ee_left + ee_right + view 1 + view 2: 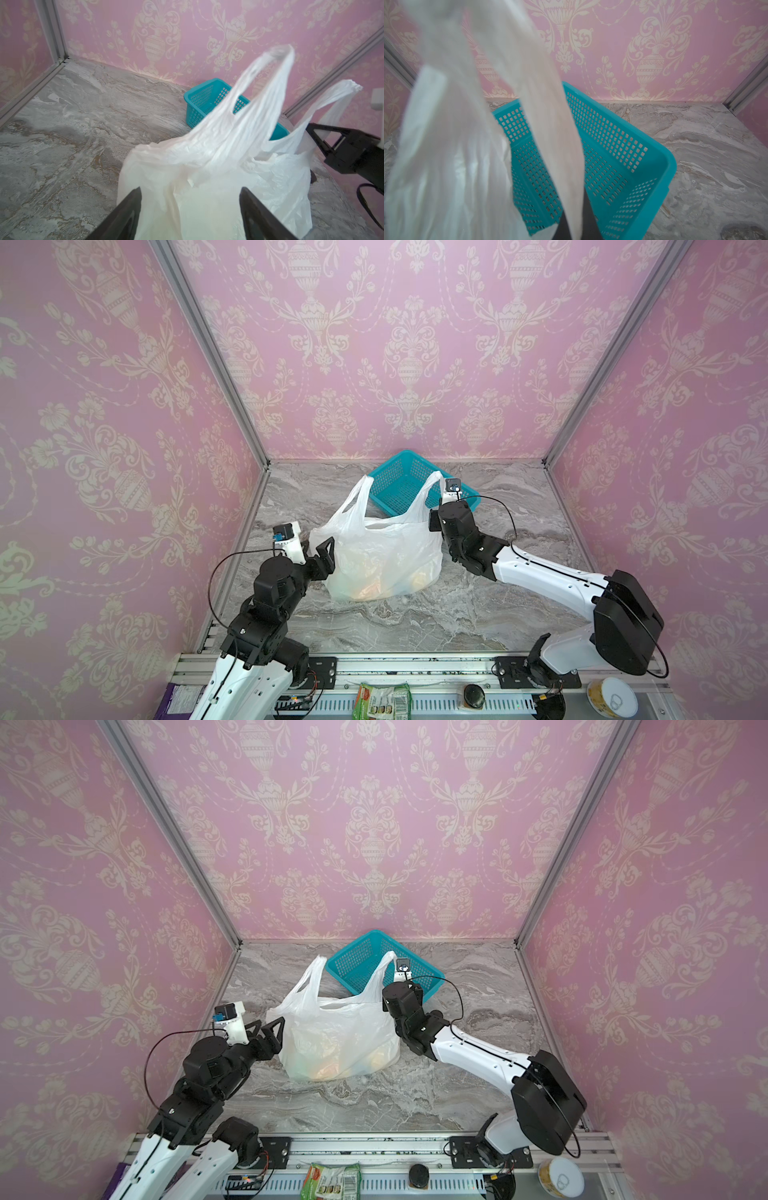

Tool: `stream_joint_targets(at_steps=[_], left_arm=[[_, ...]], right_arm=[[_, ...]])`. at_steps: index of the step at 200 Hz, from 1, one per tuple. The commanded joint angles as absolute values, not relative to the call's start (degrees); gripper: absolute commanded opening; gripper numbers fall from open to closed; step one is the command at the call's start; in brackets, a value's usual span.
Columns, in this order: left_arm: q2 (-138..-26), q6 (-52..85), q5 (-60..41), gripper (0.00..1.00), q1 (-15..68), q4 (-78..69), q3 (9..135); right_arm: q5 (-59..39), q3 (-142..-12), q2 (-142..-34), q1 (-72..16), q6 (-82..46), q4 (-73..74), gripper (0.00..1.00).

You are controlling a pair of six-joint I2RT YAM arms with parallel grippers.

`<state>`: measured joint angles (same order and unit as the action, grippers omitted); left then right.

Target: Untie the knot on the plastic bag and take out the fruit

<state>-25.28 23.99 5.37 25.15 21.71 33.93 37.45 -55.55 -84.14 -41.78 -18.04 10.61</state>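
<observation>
White plastic bag (pixel 382 547) sits mid-tabletop (pixel 415 622), its two loop handles upright and apart, covering part of the teal basket (pixel 415 464) behind. Fruit (pixel 368 587) shows only as blurred yellow-orange smudges through the film; the kinds cannot be told. Left end effector (pixel 318 549) is spread at the bag's left flank. Right end effector (pixel 581 218), mostly hidden in both top views, is pressed together on the right handle.

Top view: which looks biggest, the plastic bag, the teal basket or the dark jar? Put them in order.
Largest: plastic bag.
Then: teal basket, partly hidden behind it.
Smallest: dark jar, by the front rail.
</observation>
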Motion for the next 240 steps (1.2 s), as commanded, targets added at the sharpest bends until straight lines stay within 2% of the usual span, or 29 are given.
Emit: stream_joint_targets(at_steps=[1,54,96,146,191,204,240], left_arm=[[-25.34,18.45,9.95,0.77,34.13,20.07,35.08],[-24.73,13.01,21.68,0.83,49.29,17.03,32.28],[-27.67,15.03,32.37,0.92,50.58,15.49,33.65],[-48.21,11.94,37.33,0.94,50.59,14.02,47.67],[-63.84,7.12,49.18,0.96,50.12,9.61,54.84],[-67.65,6.51,50.27,0.87,49.53,10.28,57.43],[-71.95,8.79,46.33,0.29,47.25,11.72,60.49]], right_arm=[[35.59,-56.86,-85.76,-40.28,-21.46,8.19,0.03],[32.52,-58.16,-87.66,-39.54,-21.38,8.15,0.02],[30.37,-55.99,-85.38,-39.55,-20.96,8.29,0.0],[24.91,-50.78,-79.63,-39.64,-22.66,9.94,0.0],[23.57,-45.98,-73.69,-39.93,-23.99,9.49,0.0],[23.29,-44.37,-71.96,-40.25,-24.29,9.43,0.0],[24.4,-39.1,-66.83,-40.82,-26.25,10.45,0.02]])
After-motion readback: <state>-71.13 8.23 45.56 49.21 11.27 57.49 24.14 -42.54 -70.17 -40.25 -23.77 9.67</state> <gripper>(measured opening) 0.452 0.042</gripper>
